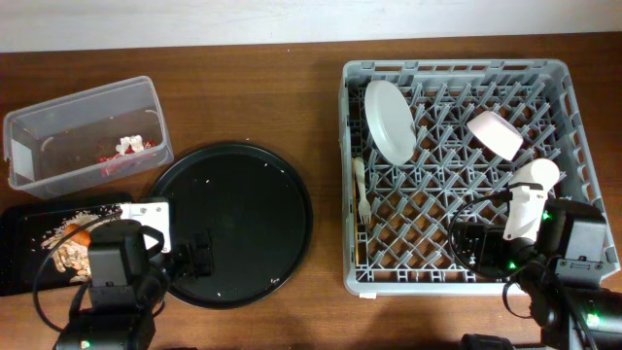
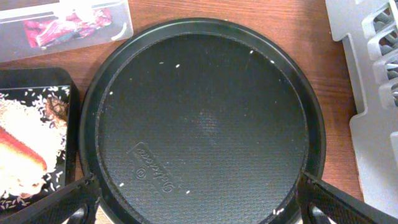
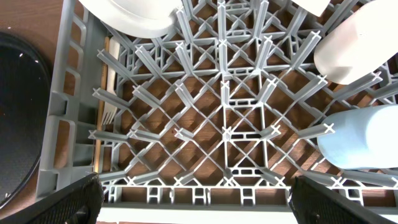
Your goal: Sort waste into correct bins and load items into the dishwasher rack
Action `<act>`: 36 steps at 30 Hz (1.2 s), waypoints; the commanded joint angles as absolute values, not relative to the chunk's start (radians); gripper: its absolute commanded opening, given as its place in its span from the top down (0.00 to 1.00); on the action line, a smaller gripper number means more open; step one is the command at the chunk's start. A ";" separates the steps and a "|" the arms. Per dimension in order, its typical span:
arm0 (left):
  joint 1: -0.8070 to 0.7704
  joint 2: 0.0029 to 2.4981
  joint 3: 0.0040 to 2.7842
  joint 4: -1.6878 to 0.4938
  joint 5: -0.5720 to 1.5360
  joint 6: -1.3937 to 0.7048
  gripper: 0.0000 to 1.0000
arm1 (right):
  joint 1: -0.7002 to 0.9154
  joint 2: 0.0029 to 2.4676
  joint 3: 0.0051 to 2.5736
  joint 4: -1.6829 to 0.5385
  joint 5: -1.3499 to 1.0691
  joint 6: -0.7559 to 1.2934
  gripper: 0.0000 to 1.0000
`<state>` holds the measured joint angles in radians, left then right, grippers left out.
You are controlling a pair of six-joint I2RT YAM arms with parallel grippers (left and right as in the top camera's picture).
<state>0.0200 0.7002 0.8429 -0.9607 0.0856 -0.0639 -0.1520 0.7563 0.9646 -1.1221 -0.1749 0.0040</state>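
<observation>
Two hands: the left hand [image 2: 199,208] hovers over the round black tray [image 1: 233,224], fingers spread wide with nothing between them. The right hand [image 3: 194,190] hangs over the near side of the rack [image 1: 457,66], likewise released and empty.
Rack load: the plate [image 1: 391,122] leans on edge among the pegs at the far left. The bowl [image 1: 496,133] is tipped at the far right, and the white cup [image 1: 539,177] lies on its side just nearer. The light blue cup [image 3: 364,137] lies beside that cup, and the fork [image 1: 361,190] lies along the left wall.
Clear tub: on the counter [image 1: 321,107], far left; the tub [image 1: 58,107] holds the red-and-white wrapper [image 1: 119,163] and a few pale bits.
Flat black tray: just beside the round one; this tray [image 1: 19,228] carries the pale scraps [image 2: 18,118] and the carrot [image 2: 22,155].
Round black tray: only scattered pale specks [image 2: 177,65] remain on it.
Progress: sorting and loading look all but finished, judging by where things lie.
Handling, plate and bowl: probably stiff, smooth and breakable; best pinched across the rim and set down gently.
Handling, cups: likely light and slick; one finger inside the mouth and one outside should hold best.
Handling, fork: thin plastic, very light and probably bendy; take the handle, not the tines.
Handling, wrapper and carrot: the wrapper is soft and weightless, so pinch a raised fold. The carrot seems firm but may roll, so close across its middle.
</observation>
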 commanded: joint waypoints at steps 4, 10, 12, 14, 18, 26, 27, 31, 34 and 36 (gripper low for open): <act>0.022 0.694 0.836 -0.963 0.082 -0.055 0.01 | -0.159 0.757 0.962 -1.122 -0.165 0.012 0.02; 0.022 0.694 0.836 -0.963 0.082 -0.055 0.01 | -0.156 0.725 0.957 -1.122 -0.165 0.012 0.01; 0.022 0.694 0.836 -0.963 0.082 -0.055 0.01 | -0.156 0.680 0.953 -1.123 -0.165 0.012 0.01; 0.022 0.694 0.836 -0.963 0.082 -0.055 0.01 | -0.138 0.613 0.953 -1.105 -0.151 0.011 0.01; 0.022 0.694 0.836 -0.963 0.082 -0.055 0.01 | -0.048 0.437 0.846 -0.869 -0.146 -0.038 0.01; 0.022 0.694 0.836 -0.963 0.082 -0.055 0.01 | -0.011 0.127 0.271 -0.149 -0.152 -0.038 0.01; 0.022 0.694 0.836 -0.963 0.082 -0.055 0.01 | -0.011 0.092 0.204 -0.072 -0.146 -0.038 0.01; 0.022 0.694 0.836 -0.963 0.082 -0.055 0.01 | -0.011 0.003 0.041 0.091 -0.144 -0.038 0.01; 0.022 0.694 0.836 -0.963 0.082 -0.055 0.01 | -0.010 0.003 0.006 0.083 -0.073 -0.051 0.01; 0.022 0.694 0.836 -0.963 0.082 -0.055 0.01 | 0.000 0.003 0.006 -0.004 0.060 -0.052 0.01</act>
<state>0.0200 0.7002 0.8402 -0.9638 0.0856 -0.0639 -0.0158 0.0139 0.0109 0.0475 -0.0807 -0.0410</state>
